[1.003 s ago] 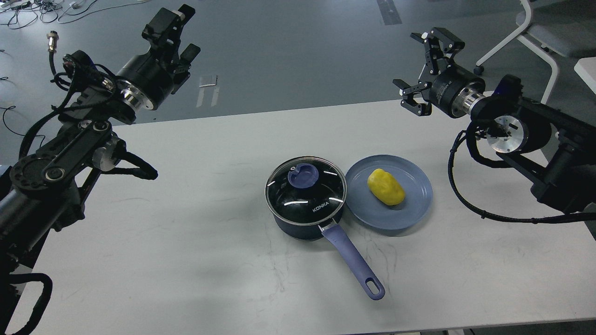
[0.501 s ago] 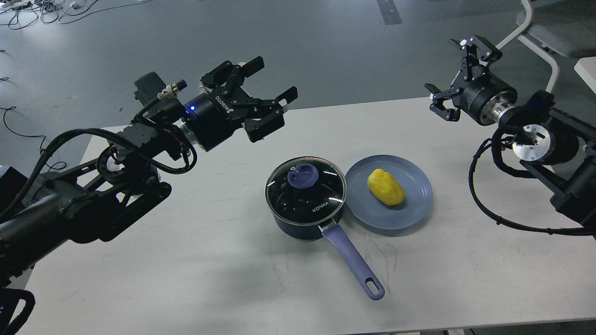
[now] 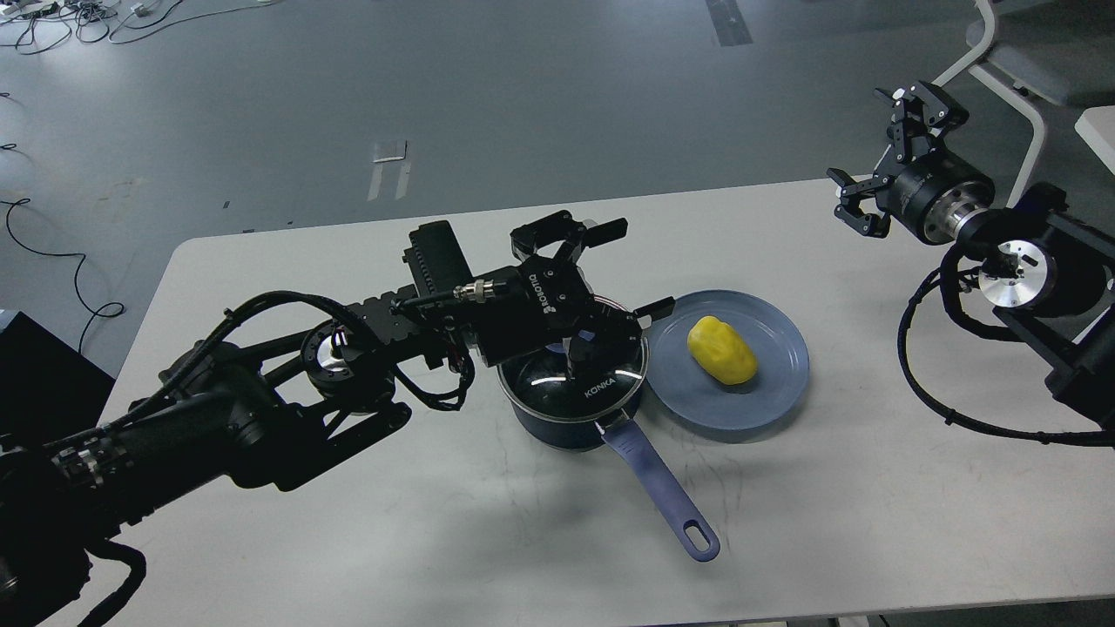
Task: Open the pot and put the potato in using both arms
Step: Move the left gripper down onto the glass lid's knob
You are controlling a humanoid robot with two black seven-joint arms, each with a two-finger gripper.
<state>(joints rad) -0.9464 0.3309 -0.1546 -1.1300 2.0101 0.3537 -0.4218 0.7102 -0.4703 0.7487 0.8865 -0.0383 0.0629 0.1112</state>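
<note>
A dark blue pot (image 3: 557, 427) with a glass lid (image 3: 610, 383) stands mid-table, its long blue handle (image 3: 662, 496) pointing toward me. A yellow potato (image 3: 721, 350) lies on a blue plate (image 3: 740, 418) just right of the pot. My left gripper (image 3: 645, 265) is open and hangs over the lid's far side. Its body hides the lid's knob, and I cannot tell whether it touches the lid. My right gripper (image 3: 858, 131) is open and empty, high above the table's far right corner, well away from the plate.
The white table (image 3: 348, 540) carries only the pot and the plate. A white chair (image 3: 1019, 70) stands beyond the far right corner. Cables (image 3: 52, 22) lie on the floor at the far left.
My left arm has swung right and down from above the table's left side to over the pot lid. My right gripper has drawn back a little to the right. Pot, plate and potato have not moved.
</note>
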